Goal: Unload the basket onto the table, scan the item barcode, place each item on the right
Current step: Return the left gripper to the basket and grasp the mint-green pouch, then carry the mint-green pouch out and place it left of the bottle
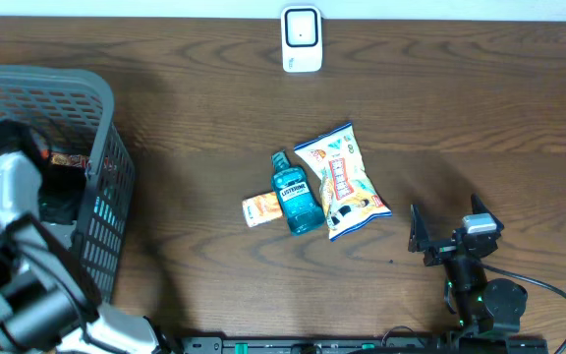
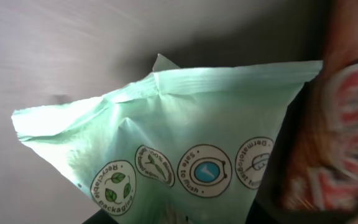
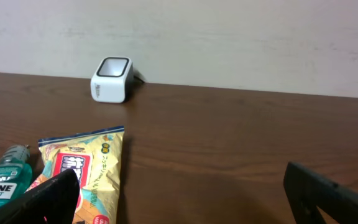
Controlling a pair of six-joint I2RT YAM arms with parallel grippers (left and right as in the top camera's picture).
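Dark wood table against a plain pale wall, with a grey mesh basket [image 1: 114,187] off at one end. Left gripper [image 1: 23,143] is down inside that basket, and honestly I can't tell whether its fingers are apart or pinched on anything, since none of them show in its own camera. What that camera does show, right in front of the fingers, is a pale green soft pack [image 2: 185,143] with a row of round icons (recyclable packaging, safe to flush), filling most of the view. Right beside it on one side is a red and orange packet [image 2: 344,118], too blurry to read.

Right gripper [image 3: 180,177] sits raised over the table with its fingers spread wide and nothing between them. Ahead of them and off to the left, well apart, the white scanner [image 3: 112,79] stands near the wall. Just past one finger lies a yellow snack bag [image 3: 86,168], and beyond that a teal mouthwash bottle [image 3: 5,177]. From above, bottle and bag lie touching side by side, with a small orange pack [image 1: 261,209] tucked against the bottle's other side.
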